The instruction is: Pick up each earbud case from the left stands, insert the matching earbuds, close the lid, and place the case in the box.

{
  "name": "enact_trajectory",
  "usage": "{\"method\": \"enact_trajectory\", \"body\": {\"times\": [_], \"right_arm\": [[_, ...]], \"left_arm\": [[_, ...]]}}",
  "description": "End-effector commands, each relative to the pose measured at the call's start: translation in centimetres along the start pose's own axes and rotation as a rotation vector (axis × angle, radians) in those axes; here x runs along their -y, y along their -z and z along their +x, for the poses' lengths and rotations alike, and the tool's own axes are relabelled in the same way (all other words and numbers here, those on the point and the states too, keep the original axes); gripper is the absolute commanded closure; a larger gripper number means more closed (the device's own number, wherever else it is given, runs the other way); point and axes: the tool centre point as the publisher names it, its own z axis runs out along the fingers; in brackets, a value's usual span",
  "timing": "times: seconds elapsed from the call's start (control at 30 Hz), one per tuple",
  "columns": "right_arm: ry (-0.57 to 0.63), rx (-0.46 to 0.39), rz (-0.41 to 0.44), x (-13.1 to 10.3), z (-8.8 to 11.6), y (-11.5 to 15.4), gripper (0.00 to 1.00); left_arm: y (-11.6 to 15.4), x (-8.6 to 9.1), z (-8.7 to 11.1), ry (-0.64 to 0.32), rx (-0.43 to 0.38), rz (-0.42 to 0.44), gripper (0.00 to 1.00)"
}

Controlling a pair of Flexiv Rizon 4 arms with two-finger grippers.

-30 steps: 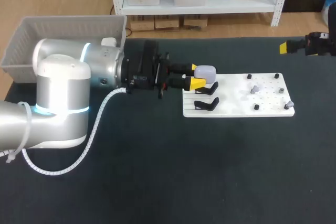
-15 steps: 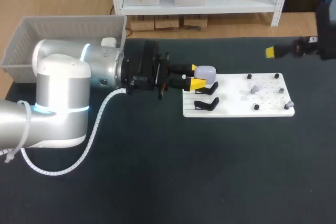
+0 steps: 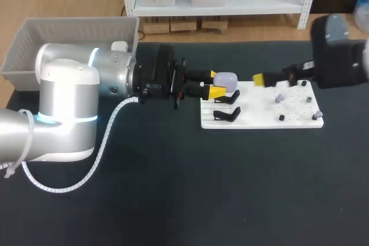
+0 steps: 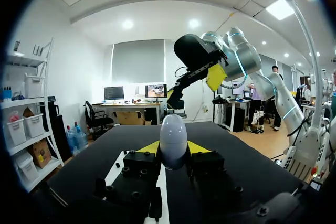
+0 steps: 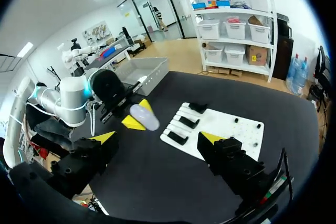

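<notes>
The left gripper [image 3: 216, 86] stays where it was, fingers clamped on the pale earbud case [image 3: 226, 79]. It holds the case just above the farthest of three black stands [image 3: 226, 113] at the left end of the white board [image 3: 262, 120]. Small grey earbuds [image 3: 278, 98] sit among pegs on the board's right half. The right gripper [image 3: 260, 78], jaws wide apart, has swung in from the table's right edge and now hovers over the board's far edge. At the far left, the grey box [image 3: 69, 30] shows one small white object [image 3: 119, 45] by its right wall.
</notes>
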Motion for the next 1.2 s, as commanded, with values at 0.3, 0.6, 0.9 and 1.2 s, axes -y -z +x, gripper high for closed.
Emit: {"method": "enact_trajectory", "body": {"times": [0.3, 0.6, 0.9, 1.2], "right_arm": [[-0.037, -0.032, 0.072, -3.0, 1.6, -3.7, 0.0], [-0.046, -0.039, 0.068, -2.3, 1.0, -4.5, 0.0], [-0.075, -0.047, 0.067, -0.6, 0.8, -5.2, 0.0], [-0.081, -0.057, 0.061, -0.1, 0.8, -5.6, 0.0]], "left_arm": [[0.0, 0.1, 0.0, -0.002, 0.003, -0.005, 1.0], [0.0, 0.1, 0.0, -0.002, 0.003, -0.005, 1.0], [0.0, 0.1, 0.0, -0.002, 0.003, -0.005, 1.0], [0.0, 0.1, 0.0, -0.002, 0.003, -0.005, 1.0]]}}
